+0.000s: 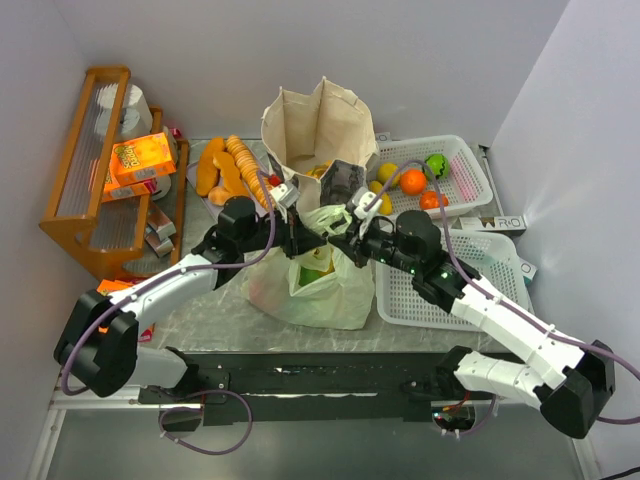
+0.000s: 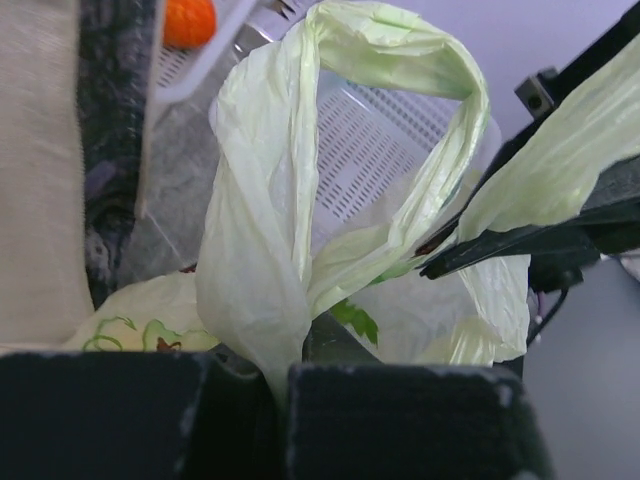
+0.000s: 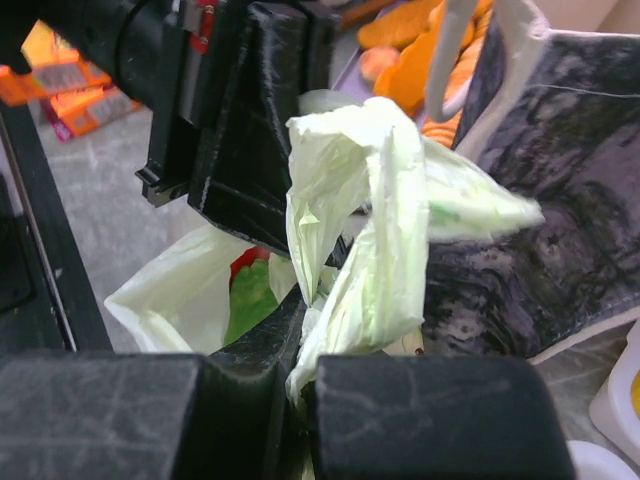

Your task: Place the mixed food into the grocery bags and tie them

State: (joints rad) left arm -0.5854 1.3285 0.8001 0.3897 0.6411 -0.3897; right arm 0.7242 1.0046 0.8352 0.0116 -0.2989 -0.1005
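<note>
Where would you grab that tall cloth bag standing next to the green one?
Pinch the top edge of the canvas tote from above. It stands upright with its mouth open, so a thin fabric wall pokes up, easy to pinch. Its broad sides look too wide to span.

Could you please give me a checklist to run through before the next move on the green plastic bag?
1. Left end effector shut on one handle of the green bag: ok.
2. Right end effector shut on the other handle: ok.
3. Handles knotted: not ok, no knot shows.
4. Food inside the bag: ok, green and red pieces show through its mouth.
5. Tote clear of the handles: cannot tell, it stands close behind.
6. All food bagged: not ok, fruit lies in the basket.
</note>
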